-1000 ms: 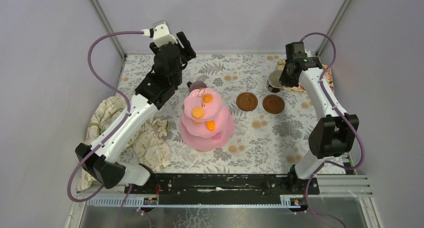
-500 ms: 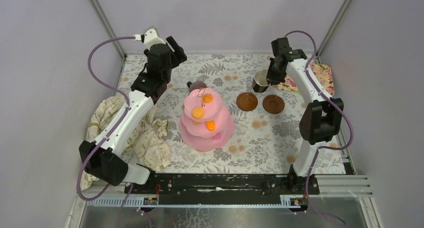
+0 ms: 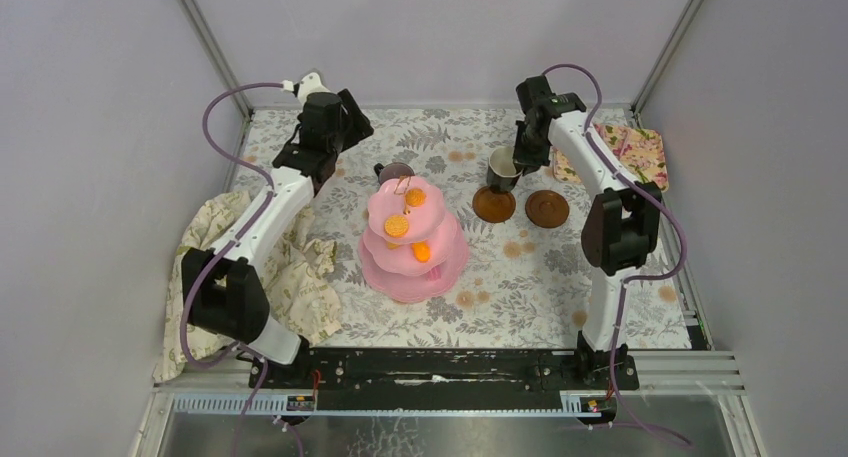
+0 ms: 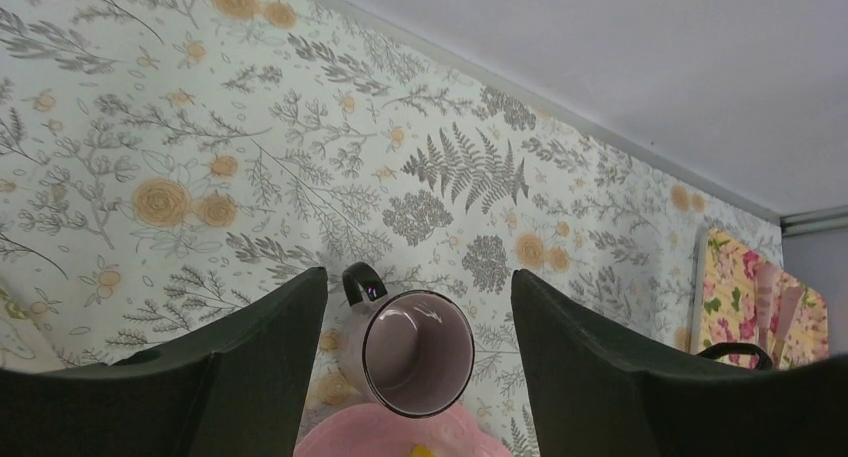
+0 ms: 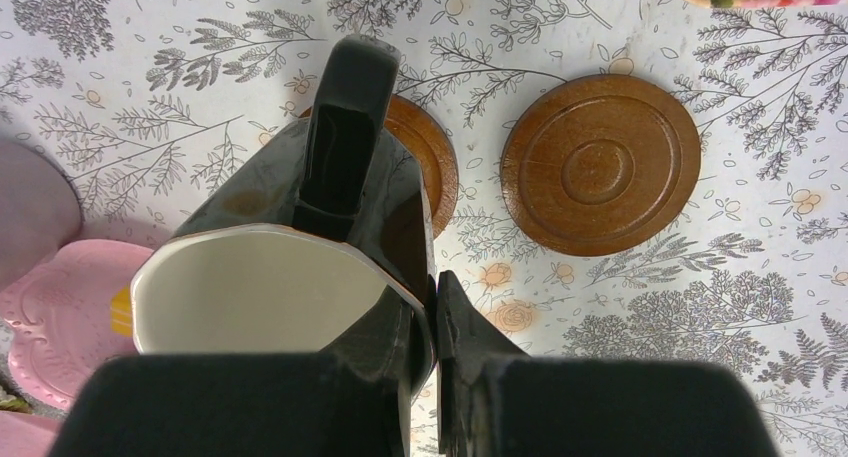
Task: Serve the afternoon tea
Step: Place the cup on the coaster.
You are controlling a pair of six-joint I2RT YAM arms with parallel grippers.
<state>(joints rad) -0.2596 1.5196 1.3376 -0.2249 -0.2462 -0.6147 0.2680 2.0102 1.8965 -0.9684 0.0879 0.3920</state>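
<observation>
Right wrist view: right gripper [image 5: 432, 327] pinches dark mug [image 5: 260, 287] by its rim, frame centre over saucer [image 5: 441, 162]; likely stiff, slick, fragile ceramic; left gripper [image 4: 417, 282] jaws apart.

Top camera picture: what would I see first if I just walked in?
The tall pink cake stand in the middle of the table, with orange sweets on its tiers. Next, the right gripper pinching the rim of a dark mug over the left brown saucer.
</observation>
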